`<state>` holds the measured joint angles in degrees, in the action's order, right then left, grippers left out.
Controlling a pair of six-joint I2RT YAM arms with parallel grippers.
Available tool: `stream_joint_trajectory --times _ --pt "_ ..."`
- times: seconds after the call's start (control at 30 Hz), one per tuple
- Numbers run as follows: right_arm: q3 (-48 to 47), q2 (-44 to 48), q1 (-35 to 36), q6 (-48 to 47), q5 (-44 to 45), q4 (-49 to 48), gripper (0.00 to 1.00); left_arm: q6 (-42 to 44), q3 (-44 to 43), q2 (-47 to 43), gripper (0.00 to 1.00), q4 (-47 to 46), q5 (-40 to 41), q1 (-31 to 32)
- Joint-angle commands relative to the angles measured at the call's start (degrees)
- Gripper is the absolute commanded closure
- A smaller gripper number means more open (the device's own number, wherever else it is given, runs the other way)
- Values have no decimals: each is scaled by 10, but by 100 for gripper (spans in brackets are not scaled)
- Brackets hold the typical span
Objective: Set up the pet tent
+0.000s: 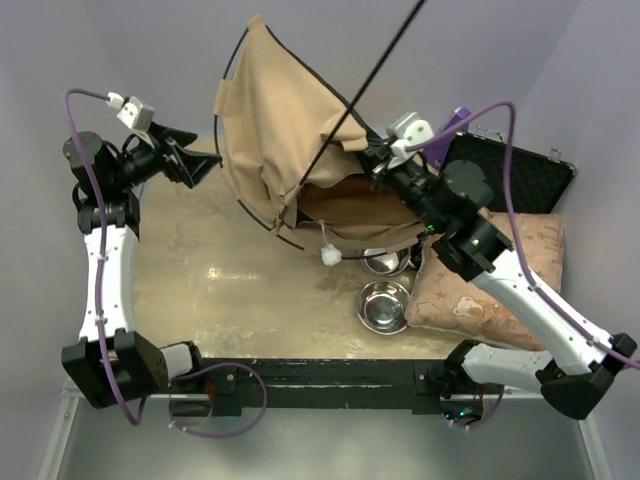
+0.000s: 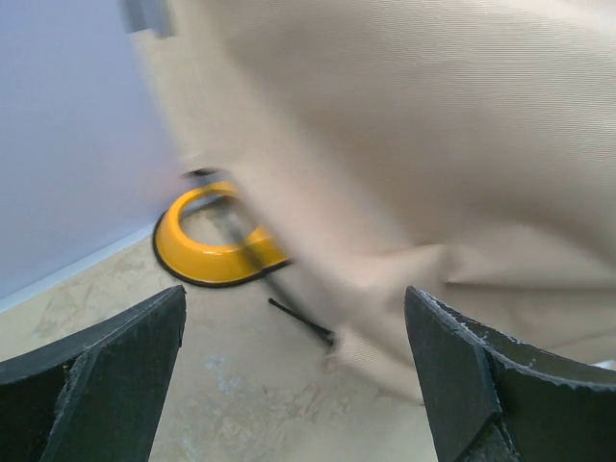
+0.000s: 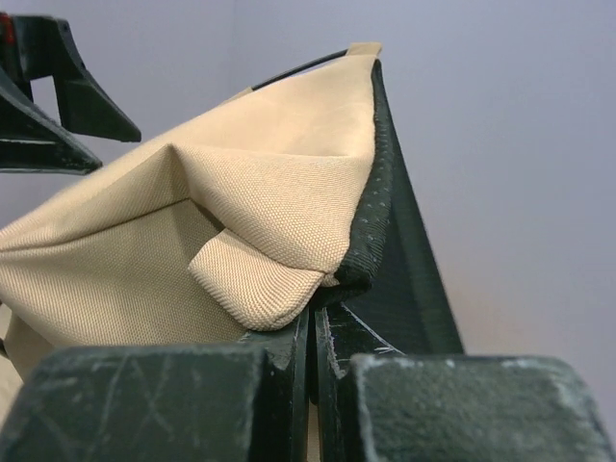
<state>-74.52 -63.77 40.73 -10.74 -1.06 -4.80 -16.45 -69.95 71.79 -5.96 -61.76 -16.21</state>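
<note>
Though hidden overhead, feeder (image 2: 202, 258) beside tent (image 2: 433, 144)

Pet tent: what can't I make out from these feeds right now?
Top view: the pet tent folds over itself, hiding most of its interior; its black pole runs off the top edge.
Left wrist: tent fabric is blurred and covers part of the yellow feeder.
Right wrist: the right end effector and pinched fabric block everything below.
</note>
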Motion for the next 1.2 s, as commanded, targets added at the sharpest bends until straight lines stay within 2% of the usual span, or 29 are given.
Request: stream_joint_trajectory --times 0.0,0.17,0.33,0.4,0.47,0.57,0.7,0.83,1.0,1.17 --pt "7 -45 66 -34 112 -81 100 72 21 -92 0 80 -33 38" --pt "-11 -101 94 5 113 -108 100 49 64 -175 0 47 10 104" --pt "-20 -104 107 17 55 -125 100 76 97 -194 0 84 53 181" --pt "-26 -99 109 22 37 -123 100 75 102 -193 0 87 66 193" --pt "-19 -79 109 27 -7 -139 100 78 107 -191 2 91 129 196" --pt "-20 -46 116 26 -70 -144 100 116 84 -165 13 132 204 195" --pt "-58 -21 138 15 -143 -109 100 108 59 -147 16 105 182 194" --pt "-103 -23 155 3 -188 -82 100 77 69 -183 16 44 167 194" --pt "-121 -50 155 -11 -140 -56 100 86 82 -160 16 54 183 194" --pt "-80 -105 155 -42 28 -39 100 120 84 -19 17 59 154 194"
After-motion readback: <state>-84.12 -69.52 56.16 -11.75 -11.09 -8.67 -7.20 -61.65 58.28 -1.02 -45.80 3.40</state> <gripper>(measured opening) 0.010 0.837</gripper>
